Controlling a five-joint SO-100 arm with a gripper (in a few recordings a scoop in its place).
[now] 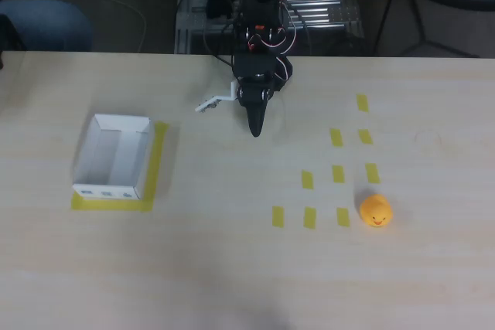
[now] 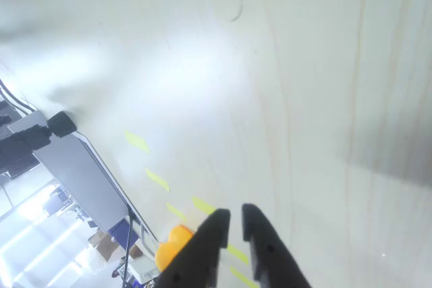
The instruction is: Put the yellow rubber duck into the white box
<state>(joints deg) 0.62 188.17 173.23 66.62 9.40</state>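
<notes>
Fingers, wrist view: two dark fingertips [image 2: 214,228] at the bottom edge, a narrow slit between them, nothing held.
Gripper: gripper [image 1: 255,130] hangs near the arm's base at the far side of the table [image 1: 232,268], tip pointing toward the near edge; jaws close to shut, empty.
Duck: yellow rubber duck [image 1: 376,212] sits on the table to the right in the overhead view, just beside the nearest of the tape strips [image 1: 338,173], well apart from the gripper. Wrist view catches it [image 2: 171,247] partly hidden behind the left finger.
Box: white box [image 1: 113,157] on its yellow tape outline at the left, open side up, nothing in it.
Step, by my reading: reach not yet begun; duck untouched.
Next move calls for: swinging right and forward over the duck, spreading the jaws wider than its body, then lowering around it. Rounded rubber may slip, so a centred grip matters.
</notes>
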